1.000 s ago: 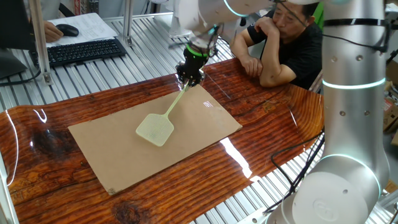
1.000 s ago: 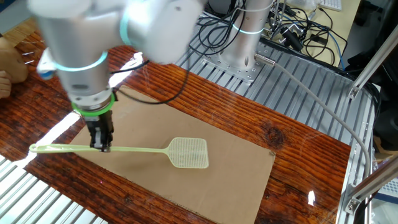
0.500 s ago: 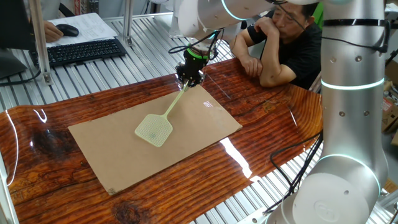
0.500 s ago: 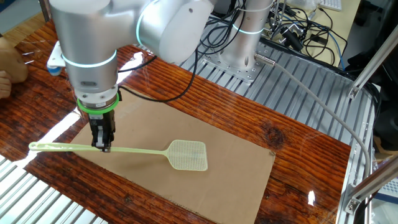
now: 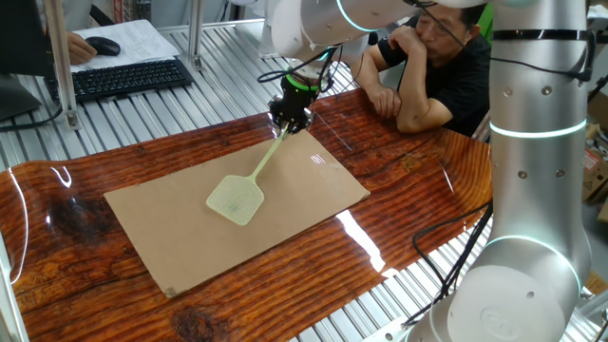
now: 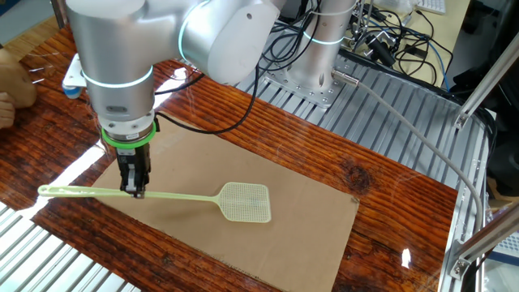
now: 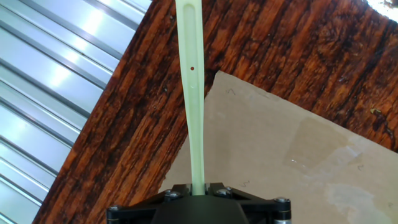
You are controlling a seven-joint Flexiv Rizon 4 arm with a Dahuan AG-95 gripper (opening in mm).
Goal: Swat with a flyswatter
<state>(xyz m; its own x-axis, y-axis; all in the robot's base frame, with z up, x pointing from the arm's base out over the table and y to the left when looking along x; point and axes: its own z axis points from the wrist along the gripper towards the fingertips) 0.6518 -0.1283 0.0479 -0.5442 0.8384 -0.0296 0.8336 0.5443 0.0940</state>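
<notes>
You see one flyswatter (image 6: 195, 197), mesh head flat on one cardboard sheet (image 6: 308, 203) at frame center. One gripper (image 6: 135, 191) pinches its thin handle, left of center.

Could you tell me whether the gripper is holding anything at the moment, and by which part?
The gripper holds the flyswatter partway along its thin handle, back from the free end; the mesh head lies on the cardboard sheet.
</notes>
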